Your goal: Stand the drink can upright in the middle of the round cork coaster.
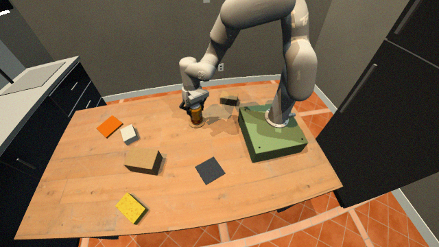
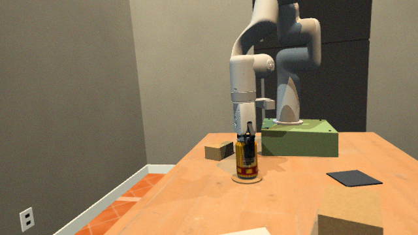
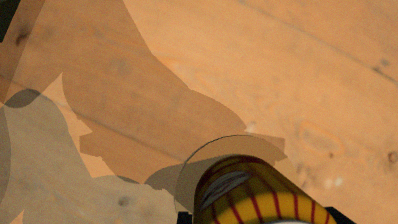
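The drink can point(image 1: 196, 115) point(image 2: 246, 163) point(image 3: 250, 200), yellow with red stripes, stands upright on the round cork coaster point(image 1: 202, 124) point(image 2: 238, 179) point(image 3: 225, 146), which lies flat on the table point(image 1: 86, 192). The can sits about in the coaster's middle. My gripper point(image 1: 195, 109) point(image 2: 249, 145) comes straight down from above and is shut on the can's upper part, with its dark fingers on the can's sides. In the wrist view the can's top, its striped side and the coaster's far rim show.
A small tan block point(image 1: 229, 99) point(image 2: 219, 151) lies just behind the can. The green robot base point(image 1: 271, 134) point(image 2: 298, 140) stands to its right. A dark square coaster point(image 1: 210, 170) point(image 2: 354, 177), a brown box point(image 1: 143, 160), a white block point(image 1: 129, 134), an orange tile point(image 1: 109, 125) and a yellow sponge point(image 1: 130, 207) lie nearer the front.
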